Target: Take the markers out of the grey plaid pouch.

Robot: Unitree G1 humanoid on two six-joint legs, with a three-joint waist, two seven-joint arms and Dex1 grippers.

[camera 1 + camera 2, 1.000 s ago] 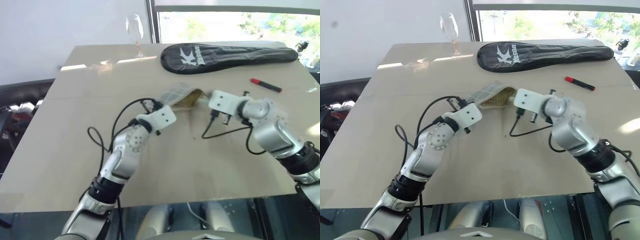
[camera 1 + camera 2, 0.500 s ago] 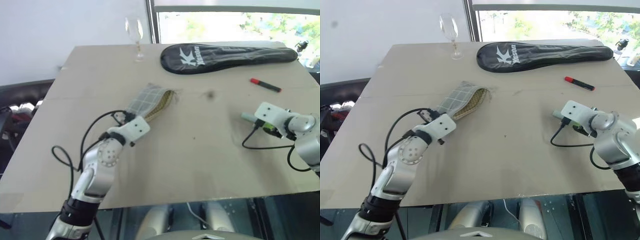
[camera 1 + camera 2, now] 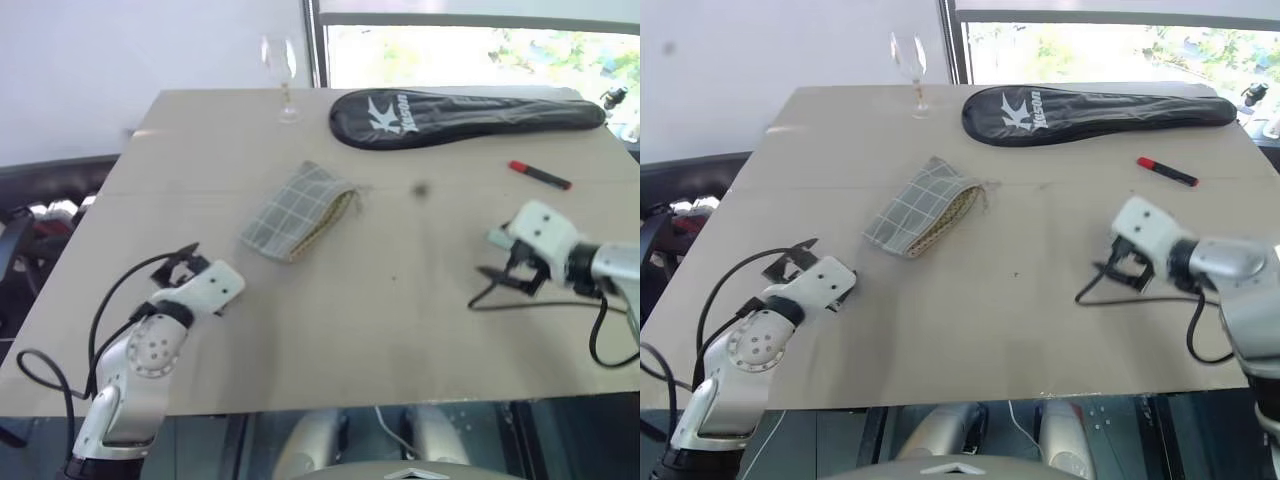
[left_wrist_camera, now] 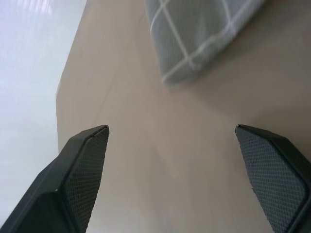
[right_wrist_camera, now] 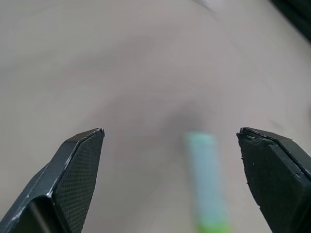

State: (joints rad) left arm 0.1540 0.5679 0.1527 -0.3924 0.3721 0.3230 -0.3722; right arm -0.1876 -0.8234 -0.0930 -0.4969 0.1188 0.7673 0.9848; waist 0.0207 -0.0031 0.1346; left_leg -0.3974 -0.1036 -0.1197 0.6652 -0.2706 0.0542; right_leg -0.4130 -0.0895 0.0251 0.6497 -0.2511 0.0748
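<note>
The grey plaid pouch (image 3: pixel 298 211) lies mid-table. Left of it, the left gripper (image 4: pixel 172 141) gapes empty. Right of it, the right gripper (image 5: pixel 170 141) spreads wide over a blurred green marker (image 5: pixel 208 184); the red marker (image 3: pixel 539 175) lies beyond.

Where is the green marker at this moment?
The green marker lies on the table at the robot's right, beside the open right gripper and nearer the robot than the red marker.
</note>
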